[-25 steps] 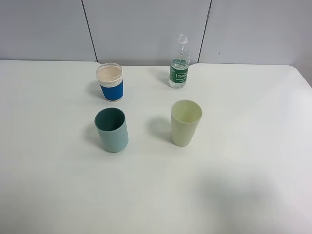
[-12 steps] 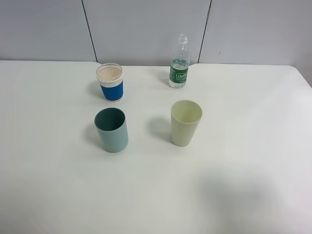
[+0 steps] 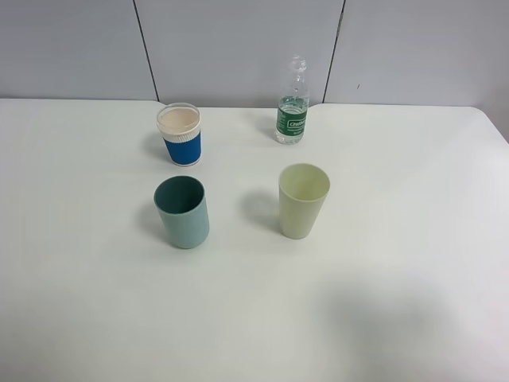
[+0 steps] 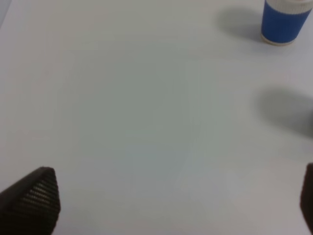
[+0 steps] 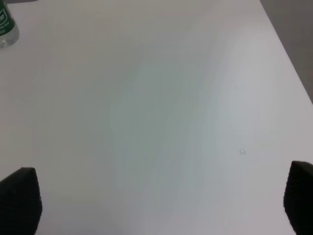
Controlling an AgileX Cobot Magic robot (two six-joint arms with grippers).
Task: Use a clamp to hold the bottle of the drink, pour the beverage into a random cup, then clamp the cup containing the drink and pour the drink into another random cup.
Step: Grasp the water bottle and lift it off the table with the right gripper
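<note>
A clear bottle with a green label [image 3: 293, 107] stands at the back of the white table; its base also shows in the right wrist view [image 5: 6, 27]. A blue cup with a white rim [image 3: 180, 134] stands to its left and shows in the left wrist view [image 4: 285, 20]. A teal cup [image 3: 182, 212] and a pale green cup [image 3: 303, 200] stand nearer the front. No gripper shows in the exterior view. My left gripper [image 4: 171, 196] is open and empty over bare table. My right gripper [image 5: 161, 200] is open and empty.
The white table [image 3: 398, 263] ends at a grey panelled wall [image 3: 238, 48] behind the bottle. The table's right edge [image 5: 288, 54] shows in the right wrist view. A faint shadow lies on the table's front right.
</note>
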